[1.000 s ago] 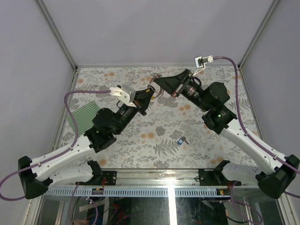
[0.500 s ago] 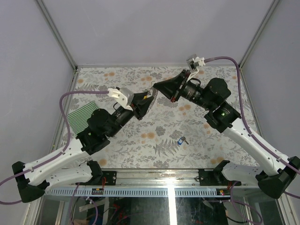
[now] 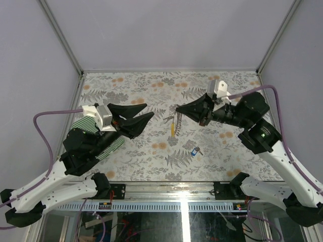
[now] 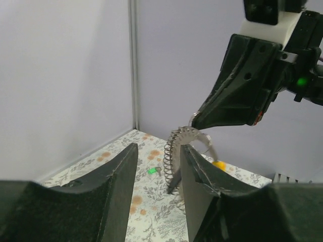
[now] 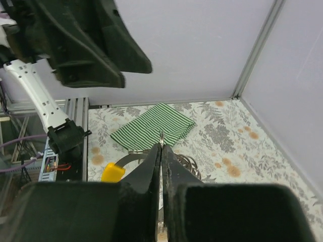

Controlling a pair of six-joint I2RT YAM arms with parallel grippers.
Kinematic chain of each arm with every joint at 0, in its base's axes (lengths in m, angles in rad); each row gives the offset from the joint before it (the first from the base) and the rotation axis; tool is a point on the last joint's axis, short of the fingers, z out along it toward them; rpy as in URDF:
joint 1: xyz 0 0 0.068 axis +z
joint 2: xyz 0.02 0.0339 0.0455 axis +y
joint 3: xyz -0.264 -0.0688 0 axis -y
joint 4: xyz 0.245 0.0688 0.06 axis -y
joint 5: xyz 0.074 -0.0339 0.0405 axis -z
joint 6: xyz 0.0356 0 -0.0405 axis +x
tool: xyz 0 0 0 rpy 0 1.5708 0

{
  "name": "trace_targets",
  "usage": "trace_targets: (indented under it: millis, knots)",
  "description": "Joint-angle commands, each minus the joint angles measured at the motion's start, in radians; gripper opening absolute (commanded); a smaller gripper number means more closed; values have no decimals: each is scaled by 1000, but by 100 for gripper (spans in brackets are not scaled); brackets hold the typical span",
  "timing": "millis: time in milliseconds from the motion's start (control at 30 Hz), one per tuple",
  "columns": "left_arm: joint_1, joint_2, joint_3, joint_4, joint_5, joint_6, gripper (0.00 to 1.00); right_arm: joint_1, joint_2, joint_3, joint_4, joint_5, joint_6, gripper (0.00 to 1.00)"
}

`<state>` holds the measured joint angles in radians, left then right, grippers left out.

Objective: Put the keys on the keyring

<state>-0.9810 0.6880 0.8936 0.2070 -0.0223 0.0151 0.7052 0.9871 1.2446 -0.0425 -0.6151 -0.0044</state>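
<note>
My right gripper (image 3: 177, 109) is shut on the keyring (image 3: 172, 122), a silvery chain loop with a yellow tag (image 3: 172, 129) that hangs from its tips over the table's middle. In the right wrist view the jaws (image 5: 161, 146) pinch a thin ring, with the tag (image 5: 112, 172) to the left. My left gripper (image 3: 150, 110) is open and empty, left of the keyring and apart from it. In the left wrist view the chain (image 4: 173, 149) shows beyond its fingers (image 4: 158, 148). The green key (image 4: 151, 171) lies on the table. The blue key (image 3: 194, 150) lies front centre.
A green-and-white striped cloth (image 3: 99, 142) lies at the left, partly under my left arm, and shows in the right wrist view (image 5: 154, 125). The flowered table mat (image 3: 212, 151) is walled on three sides by grey panels.
The two grippers have drawn apart. My left gripper has pulled back to the left and opened. My right gripper has moved toward the front and right, keeping the keyring.
</note>
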Motion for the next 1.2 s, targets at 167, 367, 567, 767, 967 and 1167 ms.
trace_targets:
  millis: [167,367,567,767,967,1167]
  knots:
    - [-4,56,-3,141,119,-30,30,7,-64,-18,60,-151,-32,0]
    - [-4,99,6,209,287,-37,25,6,-86,-58,159,-172,37,0]
    - [-4,120,10,219,384,-25,22,7,-98,-67,178,-200,48,0]
    - [-4,129,19,206,373,-17,19,6,-103,-71,181,-240,38,0]
    - [-4,139,29,211,359,-14,18,7,-104,-71,185,-257,38,0]
    - [-4,148,28,232,388,-19,19,7,-97,-75,202,-259,48,0]
